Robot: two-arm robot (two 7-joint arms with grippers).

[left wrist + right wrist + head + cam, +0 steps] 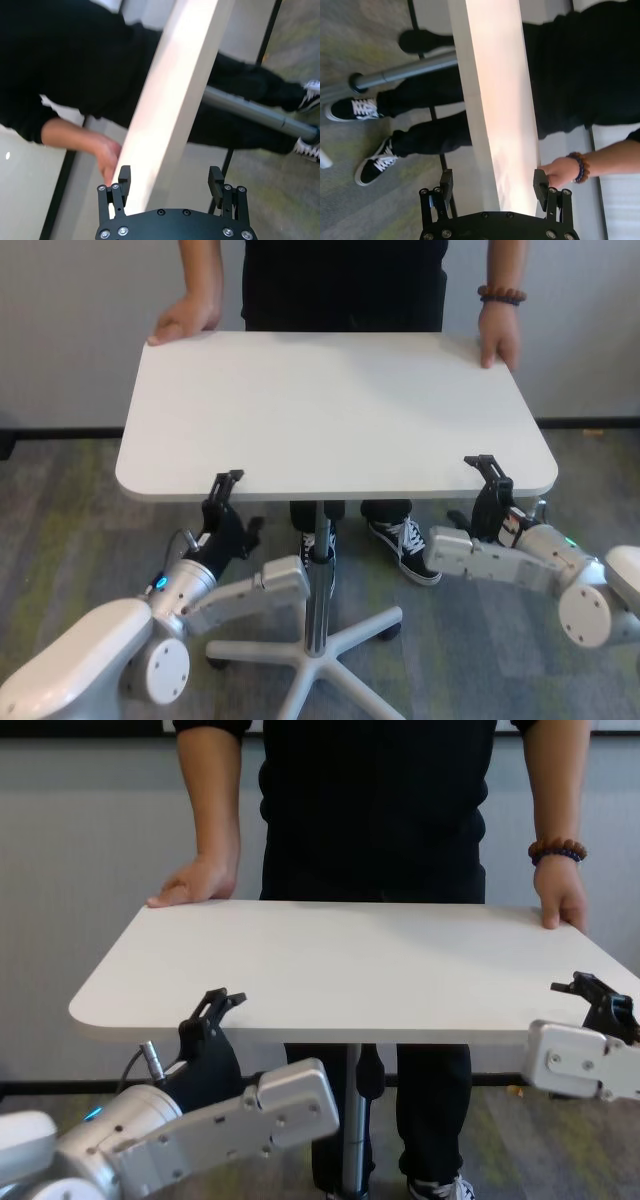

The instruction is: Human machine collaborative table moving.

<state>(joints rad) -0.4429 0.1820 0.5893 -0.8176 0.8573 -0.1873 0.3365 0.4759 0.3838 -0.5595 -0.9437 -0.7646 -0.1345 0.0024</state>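
with both end effectors released, the surface (pixel 330 410) is steadied only by the human (pixel 340 280) at the far edge; a push could tip it or roll it unguided; its near edge is straddled, ungripped, by the left end effector (pixel 226 483) and the right end effector (pixel 487 468).

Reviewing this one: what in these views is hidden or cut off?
- Person: head cut off by the top edge, head and chest views.
- Table base: cut by the head view's bottom edge.
- Left gripper, right gripper: lower fingers mostly hidden behind the wrist-camera mounts, chest view.
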